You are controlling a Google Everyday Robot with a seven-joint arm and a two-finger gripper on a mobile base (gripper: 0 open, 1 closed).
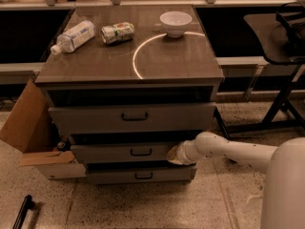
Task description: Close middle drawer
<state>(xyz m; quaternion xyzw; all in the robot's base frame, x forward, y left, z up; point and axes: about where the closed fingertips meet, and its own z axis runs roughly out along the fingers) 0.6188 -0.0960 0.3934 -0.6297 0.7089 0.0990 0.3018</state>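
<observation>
The middle drawer (pixel 124 152) is a low grey front with a small dark centre handle (pixel 141 152). It sits between the taller top drawer (pixel 131 119) and the lowest drawer (pixel 140 174), sticking out only a little past the cabinet. My gripper (pixel 174 154) is at the end of my white arm (pixel 228 151), pressed against the right end of the middle drawer's front.
On the cabinet top (pixel 157 66) lie a plastic bottle (pixel 74 36), a crushed can (pixel 117 33) and a white bowl (pixel 175 22). An open cardboard box (pixel 33 137) stands at the cabinet's left. A black chair (pixel 286 51) is at the right. A dark tool (pixel 21 211) lies on the floor.
</observation>
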